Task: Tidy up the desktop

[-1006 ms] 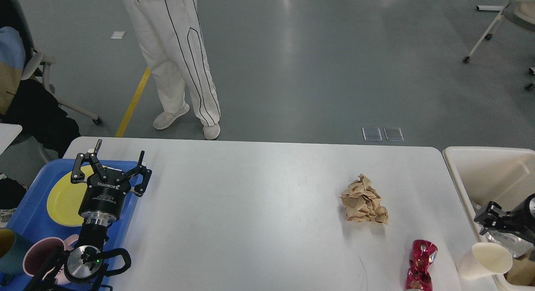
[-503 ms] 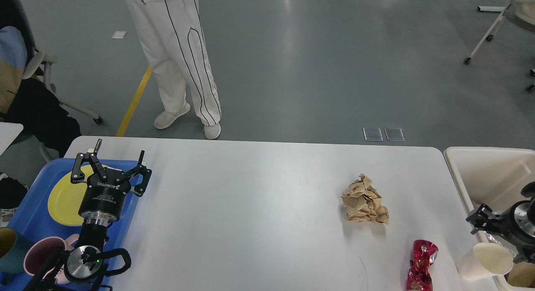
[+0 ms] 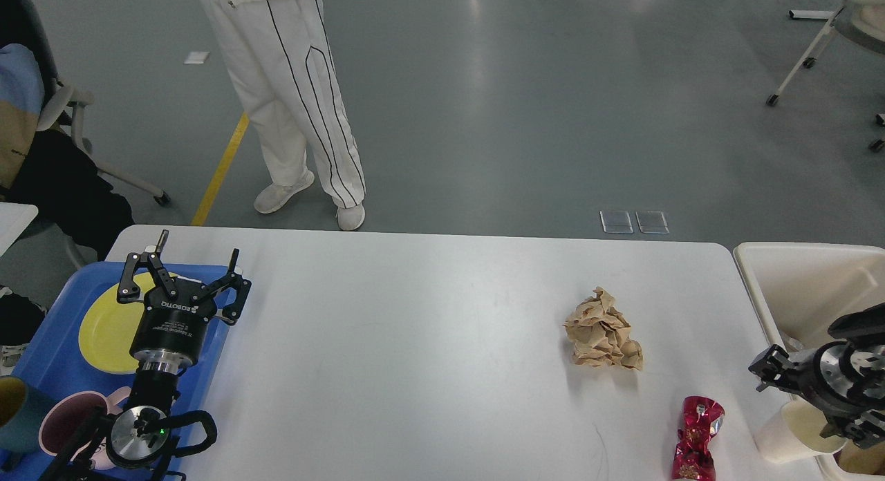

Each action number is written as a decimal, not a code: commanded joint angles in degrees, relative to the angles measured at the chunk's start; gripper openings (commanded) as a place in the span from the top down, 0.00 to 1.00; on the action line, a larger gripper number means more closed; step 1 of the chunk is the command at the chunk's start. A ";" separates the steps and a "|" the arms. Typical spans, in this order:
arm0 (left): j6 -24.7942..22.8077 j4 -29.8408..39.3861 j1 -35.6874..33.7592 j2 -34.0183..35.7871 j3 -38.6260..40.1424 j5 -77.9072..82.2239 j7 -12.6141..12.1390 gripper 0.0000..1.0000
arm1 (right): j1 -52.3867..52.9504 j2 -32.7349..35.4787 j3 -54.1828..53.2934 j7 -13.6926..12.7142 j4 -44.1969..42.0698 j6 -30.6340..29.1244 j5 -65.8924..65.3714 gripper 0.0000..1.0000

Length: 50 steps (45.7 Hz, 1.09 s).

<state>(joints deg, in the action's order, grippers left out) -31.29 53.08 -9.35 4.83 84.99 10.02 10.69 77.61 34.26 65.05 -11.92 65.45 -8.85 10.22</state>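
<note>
While the white tabletop [image 3: 429, 343] fills the lower half of the frame, its long axis runs left-right across the pic, far edge w/ rounded corners toward a person in white trousers [image 3: 290, 94] standing on the grey floor, upper left.

Beige bin [image 3: 795, 287] sits at the right edge, just beside the tabletop's right end. Blue tray [image 3: 41, 370] lies at lower left, overlapping the tabletop's left end; on it a yellow plate [image 3: 104, 332], a pink mug [image 3: 66, 422] and, at the very edge, a teal cup [image 3: 14, 415].

Left end effector [image 3: 187, 277] hovers over the tray's right side, fingers spread wide, nothing between them. Right end effector [image 3: 767, 367] comes in at lower right, seen small and dark; it's open. It's over the bin's near-left rim, just above a cream paper cup [image 3: 788, 436] standing at the tabletop's lower right corner.

Crumpled brown paper [image 3: 603, 332] lies right of centre, well apart from both arms. Below it, near the bottom edge, a crushed red foil wrapper [image 3: 697, 436], long axis approx. top-bottom in frame, near the cup but not touching.
</note>
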 commanded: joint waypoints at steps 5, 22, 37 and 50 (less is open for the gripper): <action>0.00 0.00 -0.05 0.00 0.00 0.00 0.03 0.04 | -4.30 -1.56 -1.68 0.06 -4.54 0.23 3.14 0.13; 0.00 0.00 -0.05 0.00 0.00 0.00 -0.05 0.04 | -6.50 -2.36 -2.74 0.06 -5.51 0.50 3.23 1.00; 0.00 0.00 -0.05 0.00 0.00 0.00 -0.05 0.04 | -7.38 -3.76 -3.09 -0.12 -4.89 4.54 3.14 1.00; 0.00 0.00 -0.05 0.00 0.00 0.00 -0.05 0.04 | -6.16 -3.15 -3.00 -0.21 -4.02 3.84 3.32 1.00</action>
<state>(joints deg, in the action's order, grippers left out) -31.29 53.09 -9.39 4.83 84.99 10.01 10.65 70.56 30.55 61.96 -12.05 60.90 -4.73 13.36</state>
